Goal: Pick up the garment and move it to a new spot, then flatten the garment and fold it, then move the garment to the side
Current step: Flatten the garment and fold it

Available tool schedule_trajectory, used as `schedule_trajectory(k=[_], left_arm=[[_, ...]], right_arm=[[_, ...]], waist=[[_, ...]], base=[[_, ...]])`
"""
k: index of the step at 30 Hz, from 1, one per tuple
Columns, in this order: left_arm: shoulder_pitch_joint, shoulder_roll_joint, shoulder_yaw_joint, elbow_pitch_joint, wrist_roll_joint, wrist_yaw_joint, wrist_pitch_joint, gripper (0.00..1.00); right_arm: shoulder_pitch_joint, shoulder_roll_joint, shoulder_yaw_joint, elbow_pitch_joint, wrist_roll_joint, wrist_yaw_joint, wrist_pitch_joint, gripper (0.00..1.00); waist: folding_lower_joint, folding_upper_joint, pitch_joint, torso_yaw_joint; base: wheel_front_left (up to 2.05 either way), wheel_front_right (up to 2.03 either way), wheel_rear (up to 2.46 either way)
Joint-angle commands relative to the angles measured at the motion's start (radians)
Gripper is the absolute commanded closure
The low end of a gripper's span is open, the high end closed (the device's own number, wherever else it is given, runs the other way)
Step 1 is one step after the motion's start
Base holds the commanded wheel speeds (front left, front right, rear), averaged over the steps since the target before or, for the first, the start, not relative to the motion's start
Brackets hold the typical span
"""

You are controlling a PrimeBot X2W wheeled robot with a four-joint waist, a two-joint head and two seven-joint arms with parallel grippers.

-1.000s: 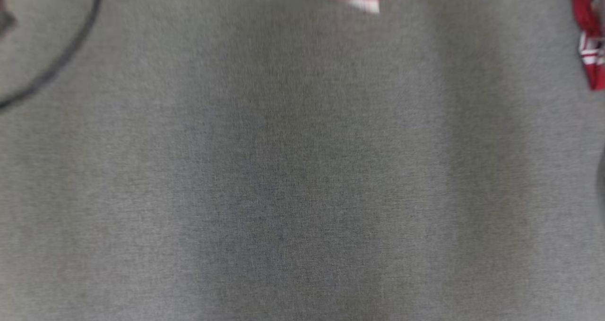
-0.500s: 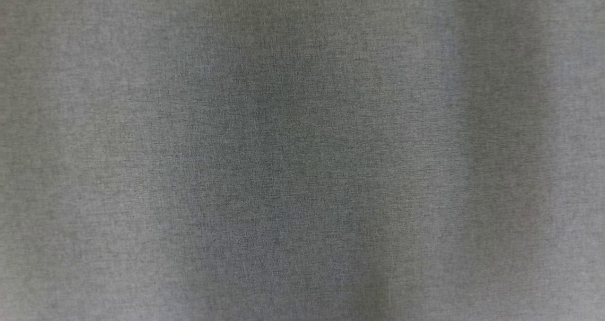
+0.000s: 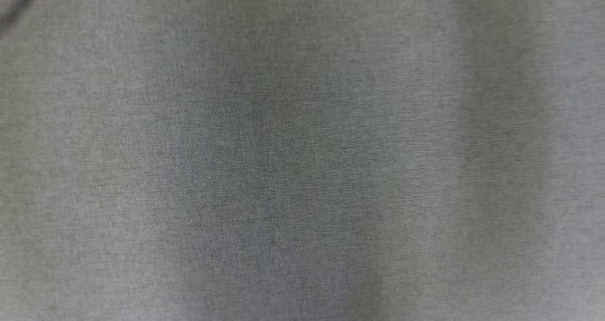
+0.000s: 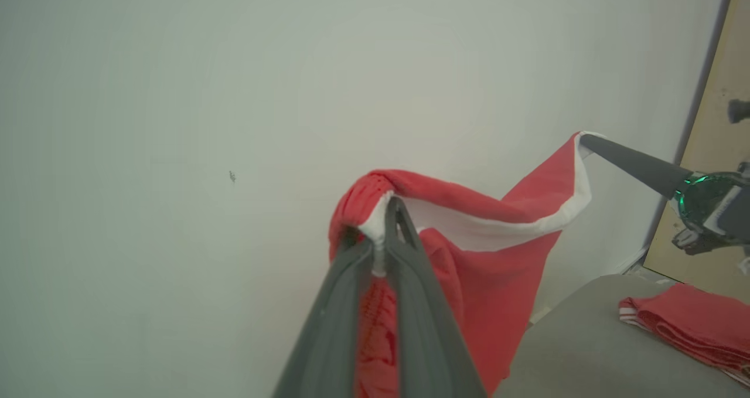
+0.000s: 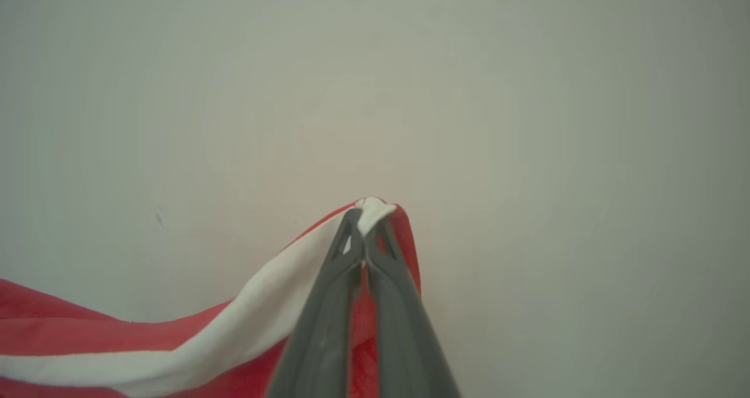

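L gripper (image 4: 388,222) + R gripper (image 5: 364,222) both pinching white hem of soft red garment (image 4: 498,281), slack between.

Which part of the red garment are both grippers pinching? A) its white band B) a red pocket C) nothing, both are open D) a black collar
A: in the wrist views the left gripper and right gripper are each shut on the white band of the red garment.

The red, white-banded cloth garment (image 4: 498,251) hangs between left gripper (image 4: 387,222) and right gripper (image 4: 586,143), before a pale wall (image 4: 176,93); nearby, a folded red cloth (image 4: 691,322) lies on the grey fabric surface (image 4: 574,339).
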Motion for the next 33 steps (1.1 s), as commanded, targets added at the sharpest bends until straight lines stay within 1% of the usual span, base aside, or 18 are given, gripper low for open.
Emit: schedule_trajectory(k=[1,4,8,9,14,17,20,24,26,32,33], left_arm=[[0.032,0.009,0.002,-0.008,0.003,0.002,-0.008,1.00],[0.127,0.028,0.035,-0.055,-0.006,0.002,-0.017,1.00],[0.307,0.035,0.125,-0.136,0.039,0.003,-0.018,1.00],[0.358,0.034,0.152,-0.157,0.048,0.009,-0.018,1.00],[0.643,0.012,0.244,-0.261,0.113,0.037,-0.018,1.00],[0.802,-0.006,0.273,-0.305,0.158,0.051,-0.018,1.00],[0.949,-0.025,0.313,-0.335,0.187,0.057,-0.018,1.00],[1.115,-0.047,0.347,-0.359,0.230,0.044,-0.018,1.00],[1.194,-0.054,0.355,-0.362,0.269,0.042,-0.018,1.00],[1.394,-0.077,0.395,-0.354,0.334,0.027,-0.018,1.00],[1.454,-0.093,0.410,-0.356,0.346,0.019,-0.018,1.00]], right_arm=[[0.038,0.001,0.005,-0.009,0.018,-0.003,-0.012,1.00],[0.156,-0.022,0.030,-0.065,0.061,-0.003,-0.030,1.00],[0.348,-0.061,0.058,-0.155,0.110,-0.003,-0.049,1.00],[0.399,-0.068,0.061,-0.179,0.120,-0.003,-0.052,1.00],[0.668,-0.105,0.073,-0.305,0.169,-0.003,-0.060,1.00],[0.830,-0.126,0.069,-0.375,0.182,-0.003,-0.054,1.00],[0.974,-0.143,0.047,-0.438,0.194,-0.003,-0.043,1.00],[1.152,-0.158,0.009,-0.519,0.193,-0.003,-0.014,1.00],[1.231,-0.165,-0.018,-0.555,0.183,-0.003,0.001,1.00],[1.465,-0.153,-0.123,-0.665,0.152,-0.003,0.066,1.00],[1.543,-0.142,-0.154,-0.702,0.143,-0.003,0.091,1.00]], waist=[[0.0001,0.0000,-0.022,-0.007],[0.0001,0.0000,-0.054,-0.016],[0.0001,0.0000,-0.111,-0.023],[0.0001,0.0000,-0.126,-0.026],[0.0001,0.0000,-0.205,-0.030],[0.0001,0.0000,-0.242,-0.028],[0.0001,0.0000,-0.271,-0.026],[0.0001,0.0000,-0.308,-0.027],[0.0001,0.0000,-0.331,-0.028],[0.0001,0.0000,-0.398,-0.033],[0.0001,0.0000,-0.424,-0.032]], base=[[0.00,0.00,0.00],[0.00,0.00,0.00],[0.00,0.00,0.00],[0.00,0.00,0.00],[0.00,0.00,0.00],[0.00,0.00,0.00],[0.00,0.00,0.00],[0.00,0.00,0.00],[0.00,0.00,0.00],[0.00,0.00,0.00],[0.00,0.00,0.00]])
